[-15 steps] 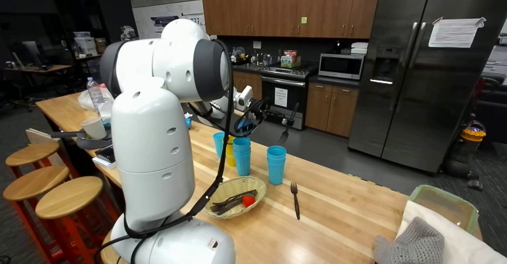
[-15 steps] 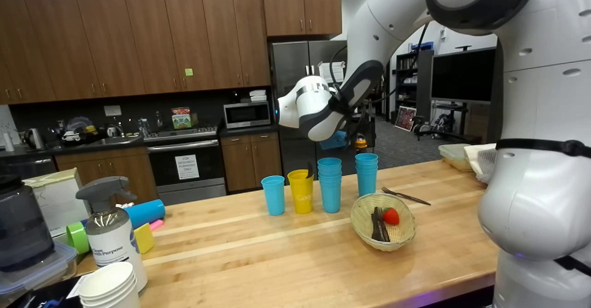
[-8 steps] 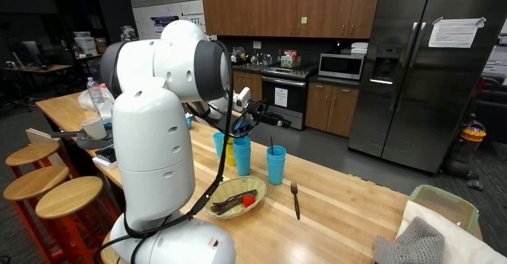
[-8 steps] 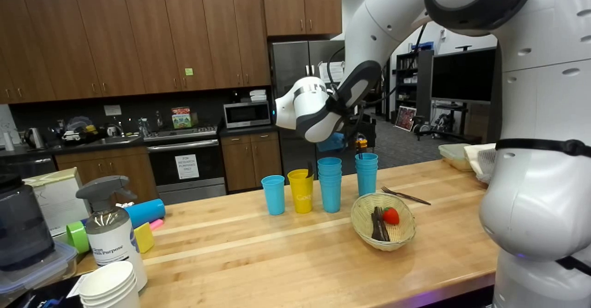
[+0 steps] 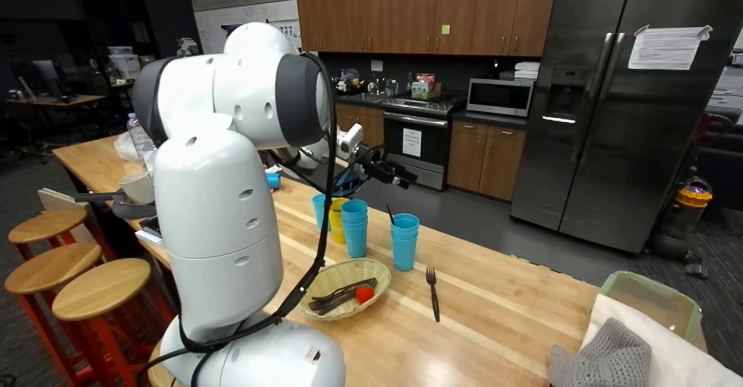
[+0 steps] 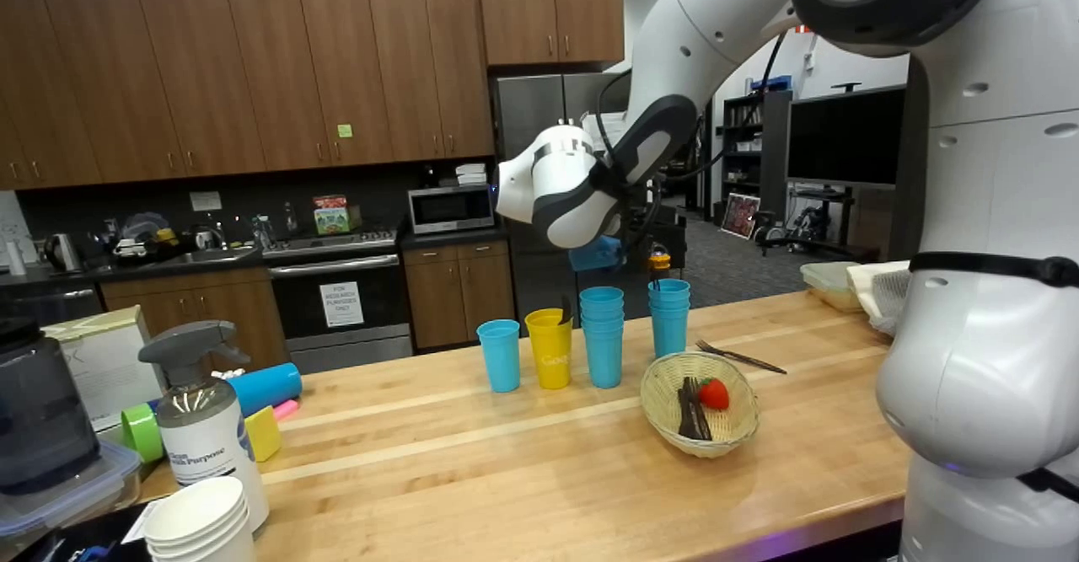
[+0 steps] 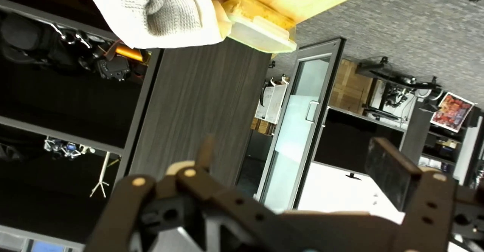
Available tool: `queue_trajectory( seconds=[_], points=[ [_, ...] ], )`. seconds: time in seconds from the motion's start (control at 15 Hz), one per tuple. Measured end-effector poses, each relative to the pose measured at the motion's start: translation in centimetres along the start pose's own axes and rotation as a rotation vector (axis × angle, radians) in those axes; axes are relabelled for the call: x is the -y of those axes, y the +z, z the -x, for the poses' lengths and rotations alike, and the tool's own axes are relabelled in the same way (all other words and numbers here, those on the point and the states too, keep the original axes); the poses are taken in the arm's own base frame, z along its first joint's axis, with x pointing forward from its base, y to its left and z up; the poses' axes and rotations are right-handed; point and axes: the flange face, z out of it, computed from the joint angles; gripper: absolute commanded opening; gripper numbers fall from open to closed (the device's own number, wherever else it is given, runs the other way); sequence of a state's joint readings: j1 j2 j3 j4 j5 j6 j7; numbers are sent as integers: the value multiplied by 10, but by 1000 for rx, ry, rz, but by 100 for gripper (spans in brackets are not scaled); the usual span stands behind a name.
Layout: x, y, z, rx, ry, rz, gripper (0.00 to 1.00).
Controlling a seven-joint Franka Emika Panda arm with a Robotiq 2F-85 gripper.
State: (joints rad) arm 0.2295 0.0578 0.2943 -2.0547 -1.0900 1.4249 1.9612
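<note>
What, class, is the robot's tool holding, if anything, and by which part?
Nothing is held: the tool stands open, with no object between its jaws. A dark handle sticks up from stacked blue cups, apart from it.

You have the dark fork (image 5: 390, 213) standing in the stack of blue cups (image 5: 404, 245), only its slim handle showing above the top rim; the rest is hidden inside. In an exterior view, you see it tilt leftward, out past that rim. The nested cups stand upright on the worktop (image 5: 493, 317), near its far edge.
</note>
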Motion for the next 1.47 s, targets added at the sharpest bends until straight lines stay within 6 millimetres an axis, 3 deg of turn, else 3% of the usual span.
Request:
queue_trajectory(
  seconds=[0.4,0.87,1.13,1.47],
  points=[
    [-38,-17,-30,116,122,19,100],
    [-110,-29,-61,248,232,99,100],
    [-137,-35,-67,289,254,116,100],
    [-153,-37,-63,309,258,117,100]
  ],
)
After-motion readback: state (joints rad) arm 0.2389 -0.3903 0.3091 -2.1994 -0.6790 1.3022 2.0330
